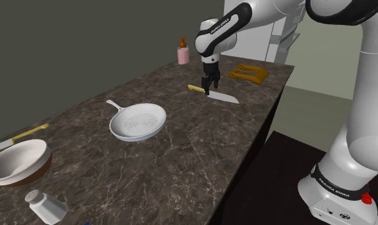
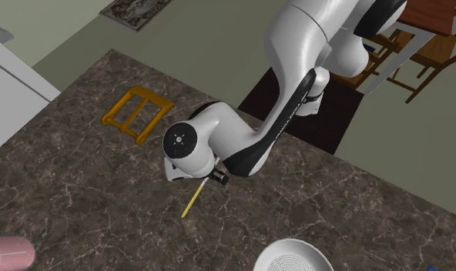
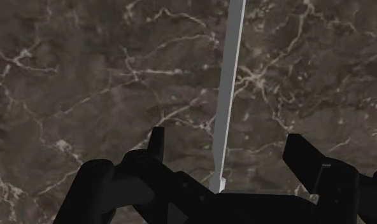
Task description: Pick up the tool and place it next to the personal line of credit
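"One tool on the register?" asks the clerk. "Give its place and condition."

"One knife (image 1: 214, 94), yellow handle, grey blade," the stock-keeper replies. "It lies flat on the dark marbled table (image 1: 181, 156), near the orange rack (image 1: 248, 73), on the rack's side toward the white pan (image 1: 138, 121). From the second exterior view, the knife (image 2: 192, 199) pokes its yellow handle out from under the arm's wrist, again near the orange rack (image 2: 138, 114)."

"And the pincer?"

"One pincer (image 1: 211, 86), black, hanging straight over the knife, near the rack. From the wrist view, the pincer (image 3: 227, 135) stands with its fingers (image 3: 152, 149) apart. The knife (image 3: 228, 95) runs its blade up the gap between them and touches neither. Entry: tool not gripped."

"Progress, then?"

"By judgement, the approach is made or nearly so. Closing on the knife, the lift, the carry and the set-down are all outstanding. The destination is the personal line of credit, but which thing that is cannot be told. No landing spot can be entered until it is found."

"Other stock?"

"One pink bottle (image 1: 182, 54), near the rack, at the table's back edge. One second knife (image 1: 22, 135), also yellow-handled, one bowl (image 1: 18, 163) and one shaker (image 1: 44, 206). All three are well apart from the rack, past the white pan. The second knife risks a mix-up only on paper, since the pincer is plainly set over the one near the rack."
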You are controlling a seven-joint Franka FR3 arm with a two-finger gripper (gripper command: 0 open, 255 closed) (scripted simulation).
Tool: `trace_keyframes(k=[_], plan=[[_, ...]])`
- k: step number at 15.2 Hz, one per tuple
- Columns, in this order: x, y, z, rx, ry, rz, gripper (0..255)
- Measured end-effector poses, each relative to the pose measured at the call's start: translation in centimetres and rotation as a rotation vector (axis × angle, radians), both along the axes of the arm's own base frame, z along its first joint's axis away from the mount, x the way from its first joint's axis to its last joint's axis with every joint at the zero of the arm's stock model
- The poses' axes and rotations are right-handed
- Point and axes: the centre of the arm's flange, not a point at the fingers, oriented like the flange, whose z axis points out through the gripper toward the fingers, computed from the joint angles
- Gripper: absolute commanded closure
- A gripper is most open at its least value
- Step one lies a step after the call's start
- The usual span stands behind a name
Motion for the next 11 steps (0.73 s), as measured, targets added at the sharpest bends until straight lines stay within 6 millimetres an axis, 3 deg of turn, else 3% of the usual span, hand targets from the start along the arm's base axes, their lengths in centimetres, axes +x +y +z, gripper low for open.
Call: trace_keyframes(k=[3, 9, 10, 11], plan=[[-0.2, 0.0, -1.5, 0.0, 0.0, 0.0, 0], [-0.2, 0.0, -1.9, 0.0, 0.0, 0.0, 0], [-0.2, 0.0, -1.9, 0.0, 0.0, 0.0, 255], [-0.2, 0.0, -1.9, 0.0, 0.0, 0.0, 255]])
